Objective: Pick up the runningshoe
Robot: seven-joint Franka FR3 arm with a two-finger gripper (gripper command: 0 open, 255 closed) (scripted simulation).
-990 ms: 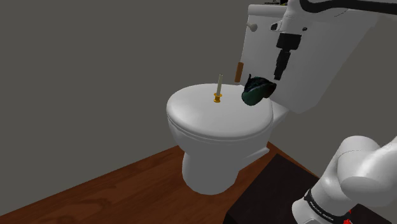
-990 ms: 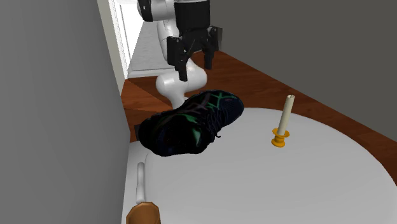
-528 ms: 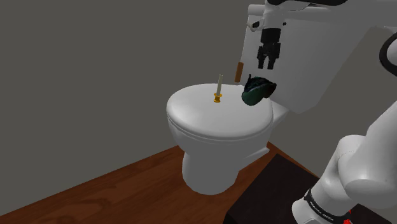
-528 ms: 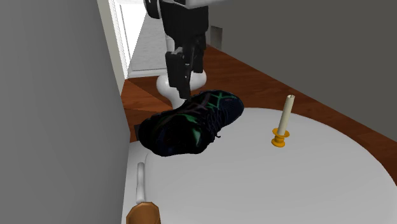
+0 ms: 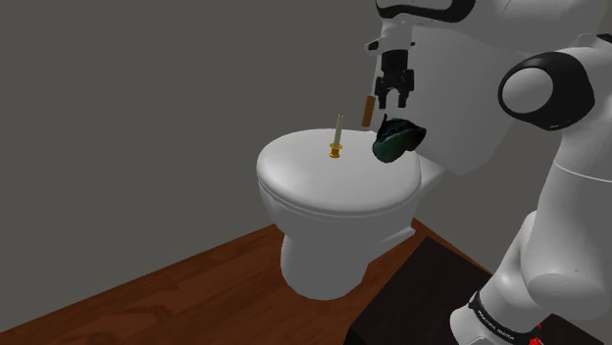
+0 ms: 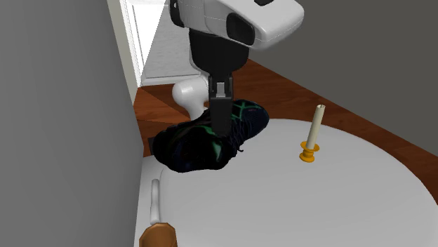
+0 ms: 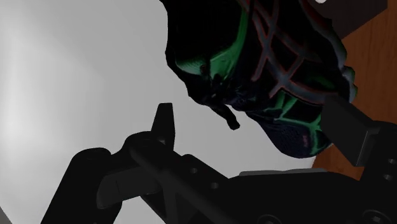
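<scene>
**A:** Shoulder view, starting at its left: what do you see?

**B:** Brown wooden floor (image 5: 177, 294), then a white toilet (image 5: 333, 257) with its lid (image 5: 324, 186) down. A pale candle (image 5: 337, 125) stands upright in a gold holder (image 5: 335, 150) on the lid.

**A:** And further right?

**B:** A small brown handle (image 5: 369, 110) against the tank (image 5: 471, 118). Next comes the gripper (image 5: 395, 102), pointing down just above the running shoe (image 5: 395, 140). The shoe is dark with green markings. It lies at the rear of the lid beside the tank, apart from the candle.

**A:** Is the gripper holding it?

**B:** No. In the wrist view the two black fingers (image 7: 164, 124) stand apart, and the shoe lies ahead of them, unclasped. In the second exterior view the gripper overlaps the shoe, and I cannot tell there whether it touches.

**A:** Anything right of that?

**B:** The white arm (image 5: 579, 196), rising from its dark stand (image 5: 412, 304) at the lower right.
</scene>
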